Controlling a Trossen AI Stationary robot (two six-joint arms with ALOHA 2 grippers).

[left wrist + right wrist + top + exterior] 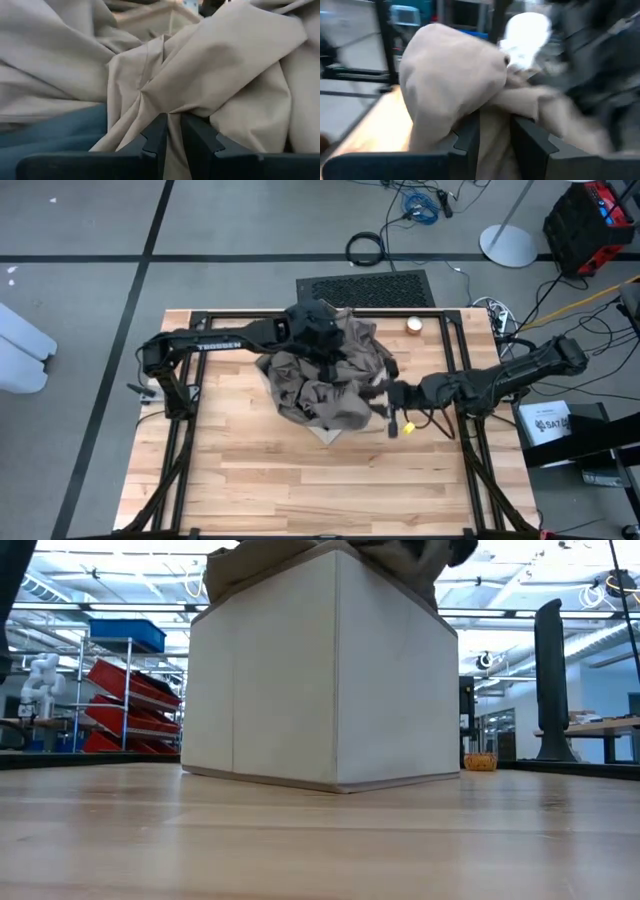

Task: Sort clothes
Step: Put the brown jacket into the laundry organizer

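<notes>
Evidently both the left end effector (pixel 172 131) and the right end effector (pixel 495 131) pinch the taupe-brown piece (pixel 330 380) over the box (pixel 320 680), probably to lift it clear for sorting.

Taupe cloth (pixel 325 385): soft matt woven fabric, creased w/ deep folds. Teal cloth (pixel 50 135): matt, smooth. Box (pixel 320 680): matt, flat-sided, pale card-like. Table (pixel 260 470): pale wood planks, light sheen, visible grain. Fingers (pixel 202 145): dark matt plastic-like, smooth.
</notes>
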